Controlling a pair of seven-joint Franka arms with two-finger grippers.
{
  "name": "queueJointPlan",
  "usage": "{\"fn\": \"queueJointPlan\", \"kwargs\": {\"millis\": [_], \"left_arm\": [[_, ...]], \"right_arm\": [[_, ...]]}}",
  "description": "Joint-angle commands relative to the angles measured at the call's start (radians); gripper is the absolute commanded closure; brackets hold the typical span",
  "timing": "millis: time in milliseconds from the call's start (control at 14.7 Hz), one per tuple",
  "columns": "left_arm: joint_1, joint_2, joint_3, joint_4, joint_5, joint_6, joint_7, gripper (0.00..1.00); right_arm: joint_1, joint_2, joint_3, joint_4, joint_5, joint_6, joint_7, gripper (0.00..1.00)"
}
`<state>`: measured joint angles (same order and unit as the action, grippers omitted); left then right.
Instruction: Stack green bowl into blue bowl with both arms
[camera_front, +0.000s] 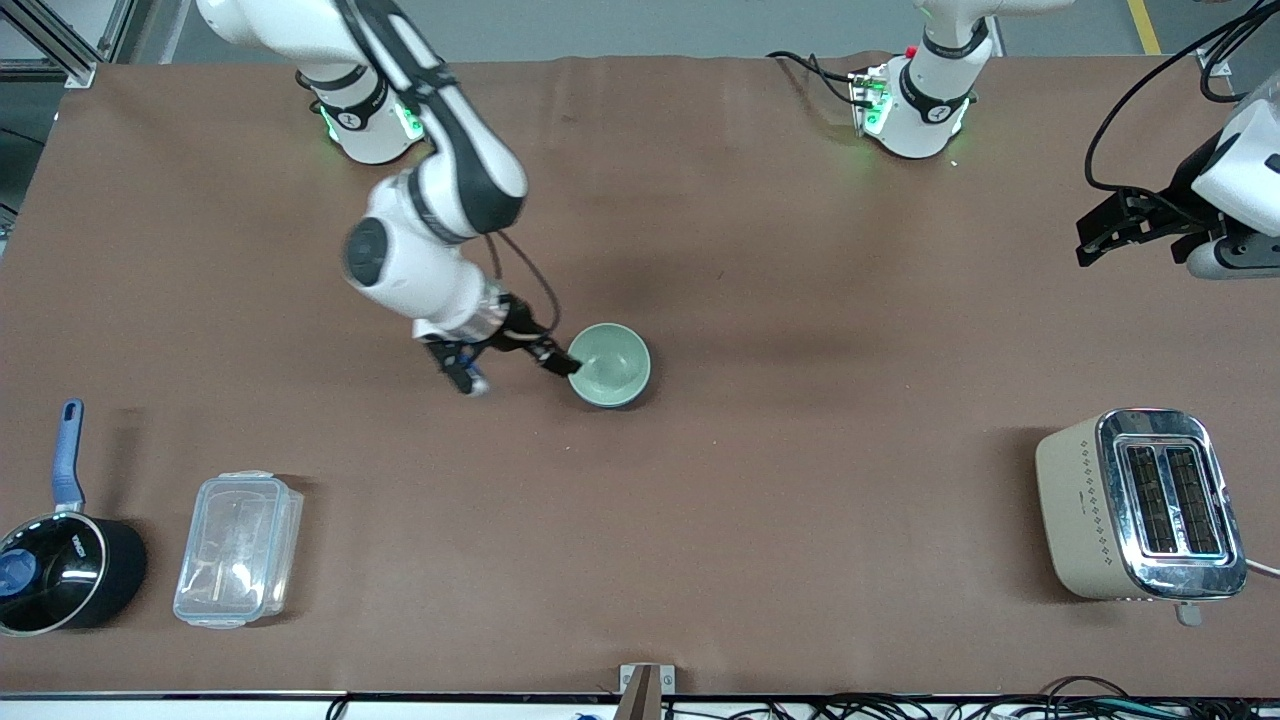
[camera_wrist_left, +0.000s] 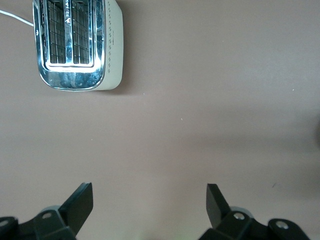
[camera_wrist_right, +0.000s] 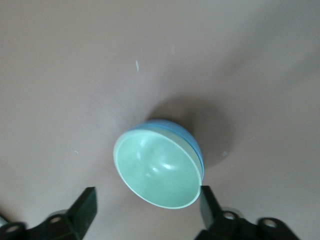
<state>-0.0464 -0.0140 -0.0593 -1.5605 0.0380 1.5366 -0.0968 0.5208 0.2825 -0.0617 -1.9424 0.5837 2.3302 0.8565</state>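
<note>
Right gripper, at centre-left of the front view, hovers low over the table with its fingers spread apart, one fingertip beside the rim of the green bowl. That bowl sits nested inside the blue bowl (only a blue edge shows under it in the right wrist view). Left gripper waits at the upper right of the front view, fingers apart and holding nothing, above bare table with the toaster lower in the frame.
</note>
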Motion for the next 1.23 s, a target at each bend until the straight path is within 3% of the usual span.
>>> {"fn": "queueJointPlan", "kwargs": {"millis": [0, 136, 341, 477, 682, 886, 1023, 1159], "left_arm": [[-0.003, -0.004, -0.005, -0.001, -0.018, -0.001, 0.015, 0.00], [-0.003, -0.009, -0.010, -0.006, -0.035, 0.000, 0.015, 0.00], [-0.006, -0.017, -0.016, -0.009, -0.069, 0.000, 0.022, 0.00], [-0.003, -0.017, -0.020, -0.012, -0.069, 0.002, 0.032, 0.00], [-0.004, -0.017, -0.022, -0.007, -0.066, 0.002, 0.040, 0.00], [-0.001, -0.008, -0.020, 0.016, -0.059, 0.000, 0.042, 0.00], [0.000, -0.004, -0.020, 0.031, -0.058, 0.000, 0.038, 0.00], [0.002, -0.003, -0.020, 0.034, -0.056, 0.000, 0.038, 0.00]], "right_arm": [[-0.157, -0.144, 0.003, -0.041, -0.181, -0.141, -0.104, 0.00], [-0.243, -0.205, 0.003, -0.047, -0.272, -0.202, -0.204, 0.00], [-0.393, -0.320, 0.002, -0.046, -0.313, -0.361, -0.408, 0.00], [-0.480, -0.400, 0.003, -0.046, -0.427, -0.426, -0.515, 0.00], [-0.559, -0.450, 0.003, 0.006, -0.495, -0.526, -0.661, 0.00], [-0.562, -0.437, 0.008, 0.198, -0.530, -0.676, -0.717, 0.00], [-0.526, -0.439, 0.026, 0.198, -0.588, -0.699, -0.709, 0.00], [-0.513, -0.436, 0.029, 0.209, -0.590, -0.687, -0.706, 0.00]]}}
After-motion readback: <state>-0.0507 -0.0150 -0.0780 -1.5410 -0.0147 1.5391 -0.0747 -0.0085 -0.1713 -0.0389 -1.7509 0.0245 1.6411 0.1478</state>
